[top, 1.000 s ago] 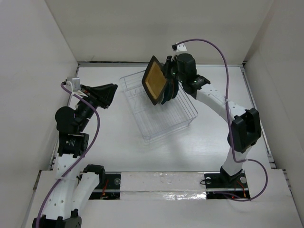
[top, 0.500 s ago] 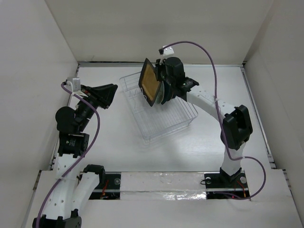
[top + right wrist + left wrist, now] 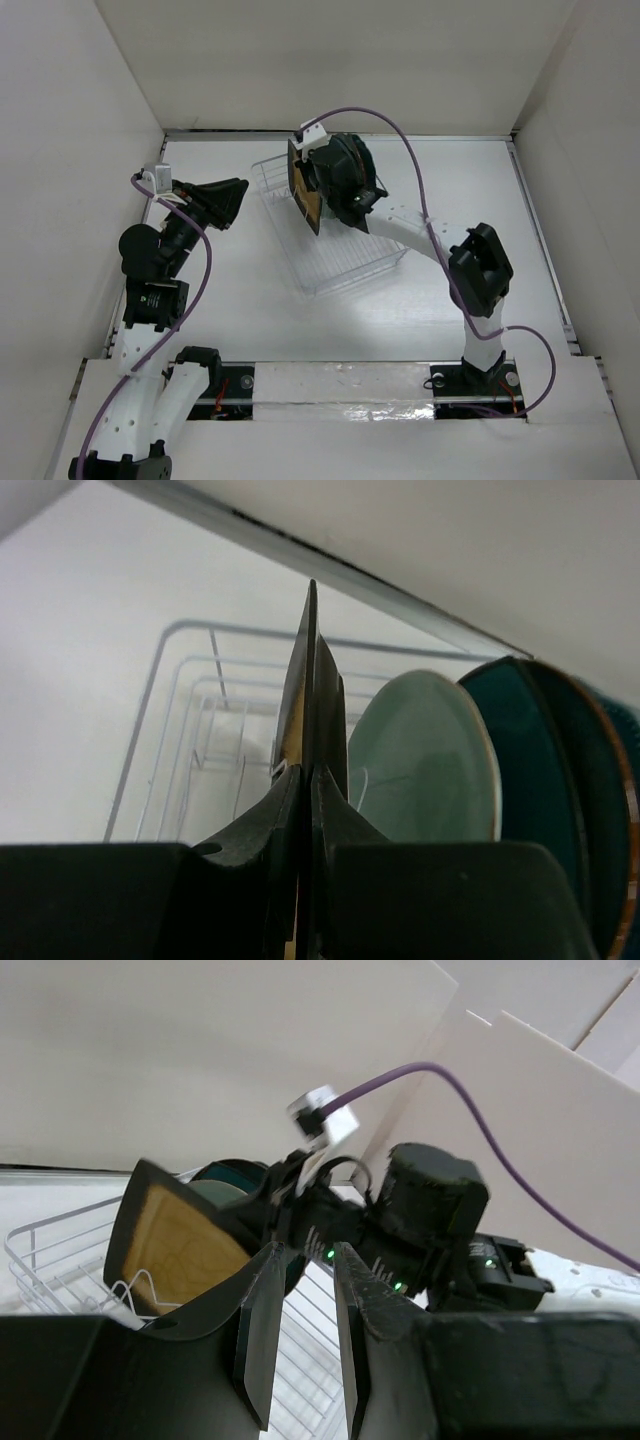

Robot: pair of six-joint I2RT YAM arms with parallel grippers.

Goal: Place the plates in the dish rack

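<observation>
Nearest the bases, the left gripper (image 3: 228,200) hangs left of the dish rack (image 3: 350,258), fingers only narrowly apart, nothing between them. At the rack's far-left end the right gripper (image 3: 307,780) is clamped tight on the mustard-yellow plate (image 3: 304,680), upright on edge. Just beside it stand the pale green plate (image 3: 430,760) and the dark teal plates (image 3: 545,770), upright too.

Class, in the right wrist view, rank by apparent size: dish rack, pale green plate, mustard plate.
1. dish rack, widest span
2. pale green plate
3. mustard plate, edge-on, a thin sliver; nearest the camera, so true size unsure
</observation>
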